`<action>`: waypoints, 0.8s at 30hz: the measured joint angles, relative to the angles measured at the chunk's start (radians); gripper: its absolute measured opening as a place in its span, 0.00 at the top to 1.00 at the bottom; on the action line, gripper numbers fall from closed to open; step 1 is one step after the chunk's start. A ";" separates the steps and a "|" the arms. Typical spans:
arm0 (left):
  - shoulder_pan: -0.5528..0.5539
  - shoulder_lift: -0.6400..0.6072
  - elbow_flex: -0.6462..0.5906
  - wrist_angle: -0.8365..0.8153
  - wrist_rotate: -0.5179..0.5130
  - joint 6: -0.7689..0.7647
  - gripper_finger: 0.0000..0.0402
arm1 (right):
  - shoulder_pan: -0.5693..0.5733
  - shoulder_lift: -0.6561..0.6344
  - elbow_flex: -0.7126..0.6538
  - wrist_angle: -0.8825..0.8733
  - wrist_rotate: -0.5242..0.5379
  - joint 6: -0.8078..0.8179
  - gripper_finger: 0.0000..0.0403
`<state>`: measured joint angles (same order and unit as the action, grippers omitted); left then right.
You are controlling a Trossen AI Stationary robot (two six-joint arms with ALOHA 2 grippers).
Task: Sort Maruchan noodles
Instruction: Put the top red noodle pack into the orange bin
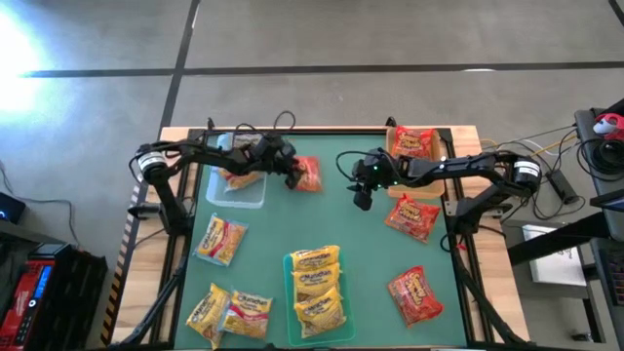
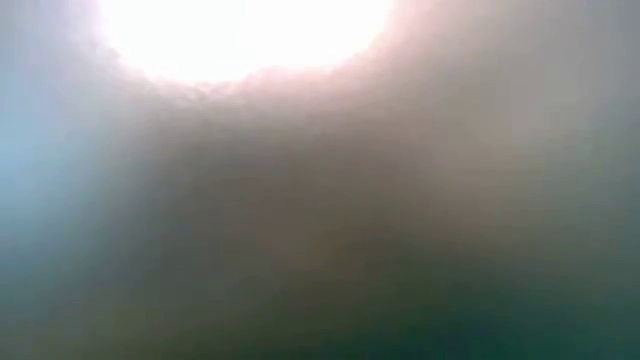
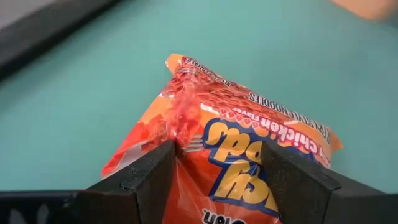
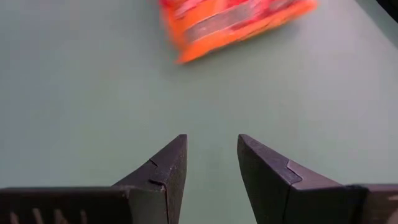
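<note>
The orange packet (image 3: 217, 143) lies on the green mat (image 1: 341, 219) at the back of the table, just beside the clear tray (image 1: 255, 195), and the left gripper (image 1: 292, 175) is on it. In the left wrist view its two fingers (image 3: 152, 180) are over the packet's printed body, one on each side, with the logo between them; the jaws stand wide, and I cannot tell whether they press it yet or only bracket it. Yellowish packs already sit in that tray, but this packet matches the ones in and by the tan tray, so it is likely headed there.

The other piles hint at the scheme. Yellow packs (image 1: 317, 285) are stacked in the green tray (image 1: 290, 261) at the front, with more yellow ones (image 1: 220, 239) loose on the left of the mat. A red pack (image 1: 414, 142) rests in the tan tray (image 1: 392, 136) at the back right, and two red ones (image 1: 411, 215) are loose on the right side, so sorting is partway done.

The right gripper (image 1: 365, 185) hovers near mid-mat, well apart from the reds, its fingers (image 4: 165, 177) partly open with bare mat between them, holding nothing. The low view shows only glare
</note>
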<state>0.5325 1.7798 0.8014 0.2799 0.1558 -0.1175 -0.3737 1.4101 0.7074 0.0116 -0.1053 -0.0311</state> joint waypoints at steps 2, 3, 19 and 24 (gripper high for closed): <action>-0.032 0.000 -0.001 -0.002 0.027 0.035 0.44 | 0.000 0.000 0.000 0.000 0.000 -0.008 0.67; -0.045 0.000 -0.001 -0.002 0.032 0.049 0.44 | 0.000 0.000 0.000 0.000 0.000 -0.011 0.67; 0.007 -0.126 -0.001 -0.156 -0.174 0.049 0.44 | 0.000 0.000 0.000 -0.018 -0.001 -0.033 0.67; 0.017 -0.149 -0.004 -0.252 -0.300 0.078 0.44 | 0.000 0.000 -0.001 -0.037 -0.001 -0.033 0.67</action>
<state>0.5492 1.6309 0.7974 0.0280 -0.1439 -0.0390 -0.3733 1.4101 0.7067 -0.0249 -0.1066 -0.0643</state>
